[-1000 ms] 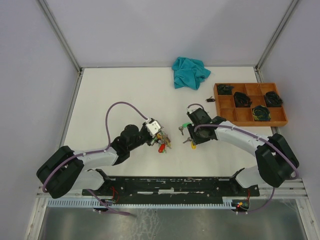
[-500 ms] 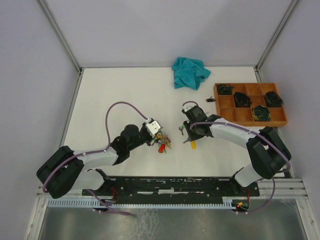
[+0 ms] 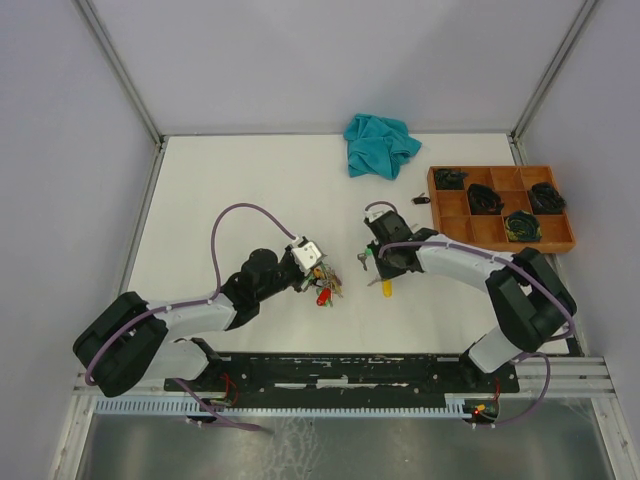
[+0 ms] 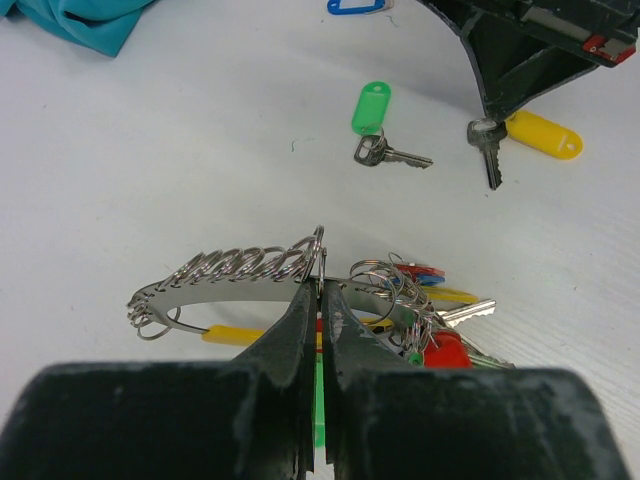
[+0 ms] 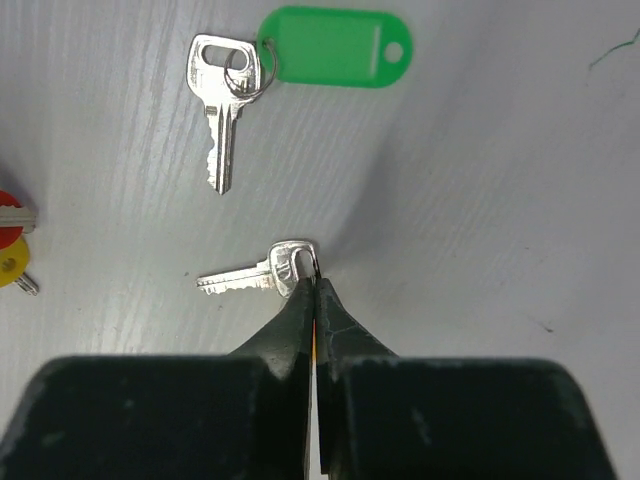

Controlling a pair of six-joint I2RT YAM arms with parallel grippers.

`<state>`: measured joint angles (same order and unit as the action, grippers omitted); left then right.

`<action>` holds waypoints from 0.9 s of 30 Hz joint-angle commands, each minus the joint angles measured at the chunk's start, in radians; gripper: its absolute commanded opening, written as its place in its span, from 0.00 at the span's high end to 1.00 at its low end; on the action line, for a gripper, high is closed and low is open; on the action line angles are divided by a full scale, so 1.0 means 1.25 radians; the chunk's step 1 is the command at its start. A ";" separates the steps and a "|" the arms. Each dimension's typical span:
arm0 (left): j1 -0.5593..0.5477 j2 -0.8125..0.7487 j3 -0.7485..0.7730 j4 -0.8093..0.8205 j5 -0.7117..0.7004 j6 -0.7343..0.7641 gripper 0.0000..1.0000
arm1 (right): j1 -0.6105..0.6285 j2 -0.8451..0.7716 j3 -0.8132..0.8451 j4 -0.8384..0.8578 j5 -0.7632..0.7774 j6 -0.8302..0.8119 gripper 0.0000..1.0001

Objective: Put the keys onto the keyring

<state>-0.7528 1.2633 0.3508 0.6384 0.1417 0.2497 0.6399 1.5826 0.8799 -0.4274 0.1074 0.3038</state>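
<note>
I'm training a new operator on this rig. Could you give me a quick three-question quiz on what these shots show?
1. True or false: the left gripper is shut on the keyring.
2. What colour tag is on the key that the right gripper is closed on? A green, B yellow, C blue.
3. Fill in: the wooden tray stands on the robot's ____ side.
Key: 1 true; 2 B; 3 right.

The keys [image 5: 222, 110] and keyring [image 4: 200, 275] are shiny silver metal; the green tag [image 5: 335, 47] is glossy plastic. The bench [image 5: 480, 200] is matt white, faintly grained. The cloth [image 3: 380, 145] looks soft.
</note>
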 commanded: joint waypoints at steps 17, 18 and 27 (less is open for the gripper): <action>0.002 -0.028 0.029 0.042 0.013 -0.030 0.97 | -0.012 -0.218 -0.010 0.004 0.513 0.165 1.00; 0.002 -0.028 0.030 0.042 0.013 -0.030 0.97 | -0.011 -0.215 -0.017 0.007 0.522 0.175 0.99; 0.002 -0.025 0.030 0.043 0.016 -0.031 0.97 | 0.050 -0.158 -0.135 0.043 0.489 0.360 0.99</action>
<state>-0.7528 1.2556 0.3511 0.6300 0.1417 0.2493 0.6518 1.3670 0.7612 -0.4026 0.6785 0.6064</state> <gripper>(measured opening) 0.046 0.009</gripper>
